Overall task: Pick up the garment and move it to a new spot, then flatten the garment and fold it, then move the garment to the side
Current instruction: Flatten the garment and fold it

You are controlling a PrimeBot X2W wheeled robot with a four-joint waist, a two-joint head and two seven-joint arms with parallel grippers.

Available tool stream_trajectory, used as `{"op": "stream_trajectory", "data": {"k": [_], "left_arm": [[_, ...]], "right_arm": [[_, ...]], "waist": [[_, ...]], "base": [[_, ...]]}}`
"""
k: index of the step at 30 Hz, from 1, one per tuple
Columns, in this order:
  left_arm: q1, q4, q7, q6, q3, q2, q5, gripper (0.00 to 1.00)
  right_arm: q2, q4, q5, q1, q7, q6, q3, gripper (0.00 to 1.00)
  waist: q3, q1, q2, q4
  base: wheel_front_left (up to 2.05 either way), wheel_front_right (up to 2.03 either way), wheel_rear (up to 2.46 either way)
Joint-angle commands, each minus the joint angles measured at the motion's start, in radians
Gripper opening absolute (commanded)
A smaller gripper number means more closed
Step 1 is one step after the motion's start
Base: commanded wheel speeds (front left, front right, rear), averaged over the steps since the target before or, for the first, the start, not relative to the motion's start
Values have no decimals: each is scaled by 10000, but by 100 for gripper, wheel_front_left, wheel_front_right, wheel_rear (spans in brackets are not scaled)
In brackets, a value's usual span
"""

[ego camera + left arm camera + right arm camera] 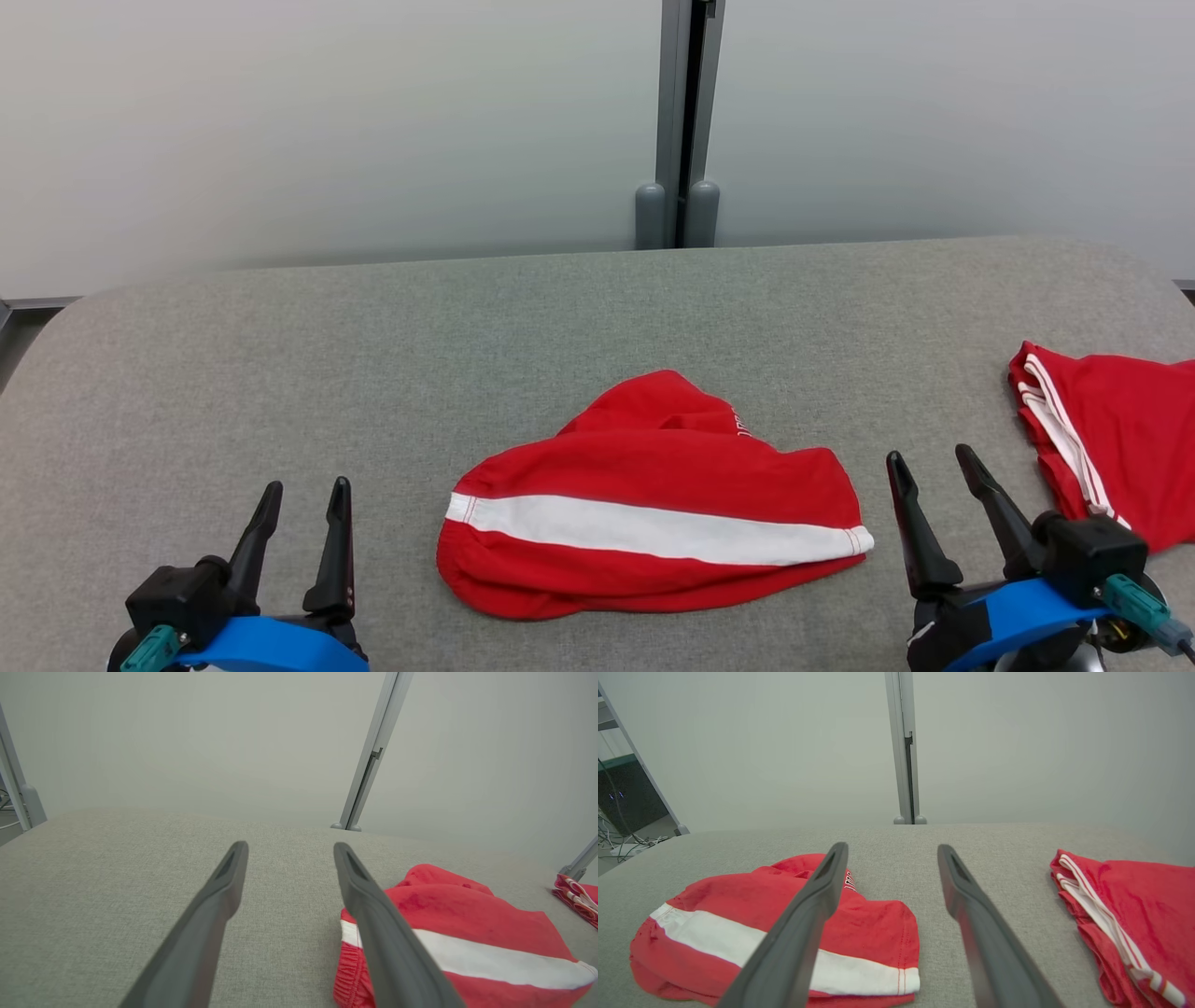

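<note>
Grey woven cloth is covering the round-cornered table (280, 373).

- The red jersey garment with a broad white band (653, 504) is lying toward the near side, between my two sets of fingers. It is doubled over and rumpled, with one lobe bulging toward the far edge.
- It is not lying flat, squarely folded or off to the side. I am judging that this fits either a garment waiting to be picked up or one set down at a new spot with flattening to come.
- My left fingers (334, 541) are standing apart and gripping nothing, well clear of the hem.
- My right fingers (913, 523) are spread the same way, empty, just off the band's right end.
- A second red garment with thin white stripes (1120, 439) is crowding the right side and running out of the head view.
- Bare table is lying open to the left and behind the garment, up to the far edge.
</note>
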Motion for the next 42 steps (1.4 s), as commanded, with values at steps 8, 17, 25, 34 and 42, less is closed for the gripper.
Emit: {"op": "stream_trajectory", "data": {"k": [8,17,25,34,42], "left_arm": [[101,-155,155,74,-70,40,-67,100],[-474,-351,1227,-274,-629,112,-182,100],[-1459,593,3408,-627,-1228,68,-664,100],[-2011,1622,3934,-869,-1276,-107,-1074,100],[-2337,2025,3639,-1013,-1348,-130,-1035,0]], "right_arm": [[-11,-48,109,170,-64,6,-31,100],[-11,-160,58,-65,19,6,72,100],[-12,-100,147,-485,-18,6,385,100],[-12,140,285,-837,-245,6,605,100],[-11,489,486,-851,14,6,553,100]], "waist": [[92,1,0,-29],[373,1,0,-94],[984,1,0,-381],[1531,1,0,-718],[1685,1,0,-804]], "base": [[0,0,0],[0,0,0],[0,0,0],[0,0,0],[0,0,0]]}}
